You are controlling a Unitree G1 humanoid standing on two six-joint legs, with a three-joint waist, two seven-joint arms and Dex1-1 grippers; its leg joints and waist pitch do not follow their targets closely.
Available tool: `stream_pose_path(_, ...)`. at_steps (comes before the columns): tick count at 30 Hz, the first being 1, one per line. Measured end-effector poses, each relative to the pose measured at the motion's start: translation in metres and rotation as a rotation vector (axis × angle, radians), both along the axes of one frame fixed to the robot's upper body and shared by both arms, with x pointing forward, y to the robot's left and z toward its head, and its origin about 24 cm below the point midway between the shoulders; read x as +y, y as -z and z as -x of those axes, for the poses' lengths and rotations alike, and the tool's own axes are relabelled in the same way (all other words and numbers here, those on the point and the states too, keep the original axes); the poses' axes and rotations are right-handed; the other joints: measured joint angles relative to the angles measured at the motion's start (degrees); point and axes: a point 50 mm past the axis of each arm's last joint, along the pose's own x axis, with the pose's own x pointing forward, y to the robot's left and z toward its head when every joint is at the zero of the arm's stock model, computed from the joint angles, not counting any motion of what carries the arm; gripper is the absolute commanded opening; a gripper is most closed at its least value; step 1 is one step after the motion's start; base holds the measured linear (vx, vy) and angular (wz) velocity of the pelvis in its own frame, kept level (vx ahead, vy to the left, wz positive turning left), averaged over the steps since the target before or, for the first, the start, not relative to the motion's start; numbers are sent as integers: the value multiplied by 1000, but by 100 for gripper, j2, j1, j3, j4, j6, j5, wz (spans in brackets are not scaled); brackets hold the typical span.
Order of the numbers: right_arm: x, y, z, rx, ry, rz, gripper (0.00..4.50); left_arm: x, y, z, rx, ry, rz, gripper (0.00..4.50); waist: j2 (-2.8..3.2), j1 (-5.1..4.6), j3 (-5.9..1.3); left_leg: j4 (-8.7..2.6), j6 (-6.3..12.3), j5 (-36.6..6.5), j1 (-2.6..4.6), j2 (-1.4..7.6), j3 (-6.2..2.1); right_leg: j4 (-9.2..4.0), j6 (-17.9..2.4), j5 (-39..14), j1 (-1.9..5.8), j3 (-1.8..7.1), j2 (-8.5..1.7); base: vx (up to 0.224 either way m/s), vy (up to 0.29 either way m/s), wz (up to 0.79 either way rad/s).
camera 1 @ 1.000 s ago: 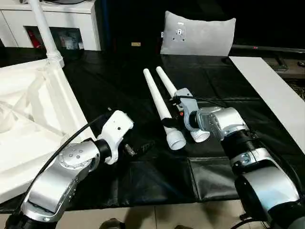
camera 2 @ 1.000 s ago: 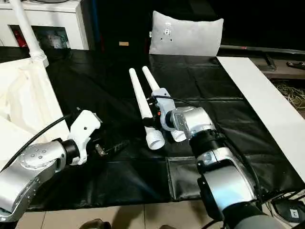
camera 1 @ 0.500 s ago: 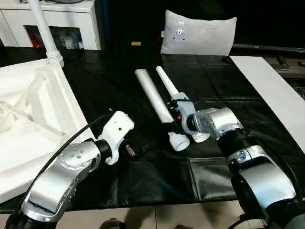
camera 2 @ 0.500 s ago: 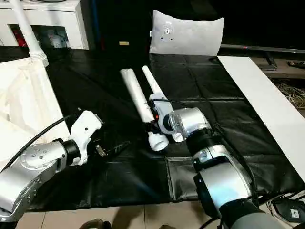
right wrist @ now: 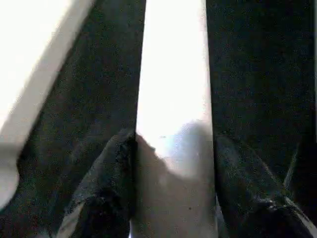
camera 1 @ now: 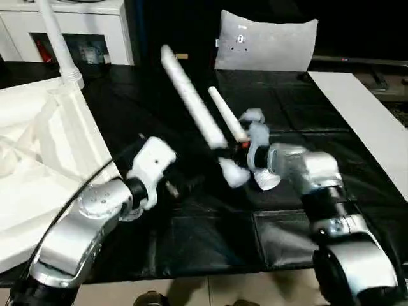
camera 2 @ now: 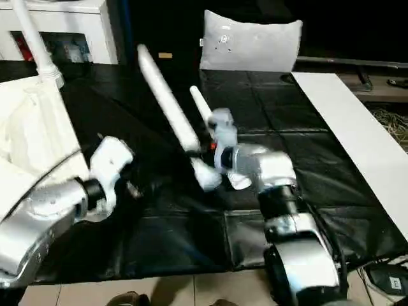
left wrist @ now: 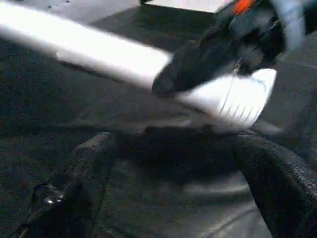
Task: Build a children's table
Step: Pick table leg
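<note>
One leg (camera 1: 191, 95) clamped in right jaws over black work table (camera 1: 287, 242); left jaws apart; cabinet (camera 1: 95, 25) behind.

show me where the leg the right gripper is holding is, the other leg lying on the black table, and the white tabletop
held leg (camera 1: 191, 102), left eye view, middle of the raised tube.
other leg (camera 1: 224, 115), left eye view, tube lying on the black cover.
tabletop (camera 1: 38, 159), left eye view, ribbed underside.

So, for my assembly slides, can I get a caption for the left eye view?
Right gripper lifts one white leg off the black table; second leg lies beside.
</note>
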Motion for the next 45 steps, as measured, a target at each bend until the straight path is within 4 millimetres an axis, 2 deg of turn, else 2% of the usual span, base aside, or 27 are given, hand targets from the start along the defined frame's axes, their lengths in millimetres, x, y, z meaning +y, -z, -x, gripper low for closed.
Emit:
stream_pose_path(6,-6,-20,13,-120,-55,-266,186,10,-34,-26,-101,-146,204,433,8,89,1,3,0,1,5,2,3,0,-3,2,5,2,0,0,0,0)
stream_pose_path(8,-13,-25,19,-172,-62,-375,186,6,-45,-30,-99,-119,335,441,7,139,0,4,2,2,4,3,5,-1,-3,2,6,1,0,0,0,0)
stream_pose_path(11,-13,-32,26,-208,-111,-515,186,-4,-65,-34,-120,-40,491,450,7,165,1,3,14,9,1,4,7,-1,-3,2,4,-1,0,0,0,0)
stream_pose_path(17,-14,-34,38,-238,-177,-576,186,-20,-89,-40,-117,54,691,450,6,176,1,5,19,14,3,4,8,-1,-4,3,10,-4,-2,0,0,0)
stream_pose_path(21,-12,-31,45,-232,-205,-601,186,-27,-96,-44,-83,106,760,450,7,160,1,4,20,15,3,4,8,0,-4,4,10,-4,-2,0,0,0)
stream_pose_path(26,-6,-34,58,-224,-308,-683,186,-32,-96,-44,-20,192,850,450,7,171,1,2,21,14,1,5,8,-9,-4,4,10,-6,-2,0,0,0)
stream_pose_path(30,-4,-28,68,-188,-390,-711,186,-37,-98,-40,15,296,907,402,7,180,1,2,22,13,0,5,7,-19,-4,4,16,-7,-2,0,0,0)
stream_pose_path(31,-5,-27,71,-183,-410,-718,186,-37,-98,-39,21,320,911,402,8,191,2,2,22,13,0,5,7,-19,-4,4,17,-8,-2,0,0,0)
stream_pose_path(32,-5,-27,72,-177,-430,-719,186,-37,-98,-37,28,344,914,377,9,190,2,2,22,13,1,5,7,-19,-4,4,17,-8,-2,0,0,0)
stream_pose_path(35,-6,-29,74,-179,-451,-724,186,-36,-99,-36,36,370,921,363,9,187,2,2,21,14,3,6,7,-18,-2,5,19,-9,-2,0,0,0)
stream_pose_path(38,-5,-30,75,-182,-473,-735,186,-34,-100,-32,41,403,959,327,9,188,2,2,21,14,3,6,7,-19,-2,6,20,-9,-2,0,0,0)
stream_pose_path(41,-4,-31,77,-182,-499,-741,186,-32,-100,-29,49,424,993,317,8,186,2,2,21,14,3,6,7,-20,-2,6,20,-10,-2,0,0,0)
stream_pose_path(43,-4,-32,77,-181,-511,-745,186,-32,-100,-28,57,441,1009,286,9,195,2,2,21,14,2,6,7,-21,-2,6,20,-10,-2,0,0,0)
stream_pose_path(45,-4,-33,78,-186,-522,-747,186,-31,-101,-27,52,450,1011,284,9,197,2,2,21,14,2,6,7,-23,-2,6,21,-10,-2,0,0,0)
